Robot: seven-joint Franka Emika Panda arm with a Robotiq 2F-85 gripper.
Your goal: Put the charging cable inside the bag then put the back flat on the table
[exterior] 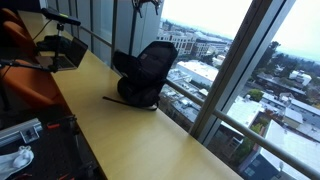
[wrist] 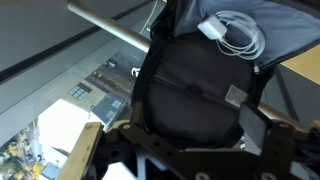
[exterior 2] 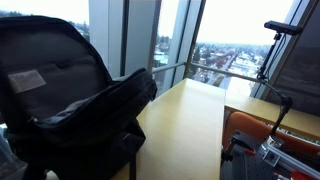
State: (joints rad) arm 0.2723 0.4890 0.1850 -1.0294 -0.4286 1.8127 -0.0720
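The black backpack point(exterior: 146, 72) stands upright on the tan table point(exterior: 130, 130) beside the window, with its flap open. It fills the left of an exterior view point(exterior 2: 70, 95), its grey lining showing. In the wrist view the bag point(wrist: 190, 90) lies below me. The white charging cable point(wrist: 236, 32), coiled with its small brick, rests on the grey lining inside the open compartment. My gripper point(wrist: 178, 128) hangs above the bag, fingers spread wide and empty. Only its dark tip point(exterior: 147, 5) shows at the top edge of an exterior view.
Orange chairs point(exterior: 25, 60) stand along the table's near side, one also in an exterior view point(exterior 2: 255, 130). A laptop and stand point(exterior: 62, 50) sit at the table's far end. Window glass and a metal rail point(wrist: 110, 30) run right behind the bag.
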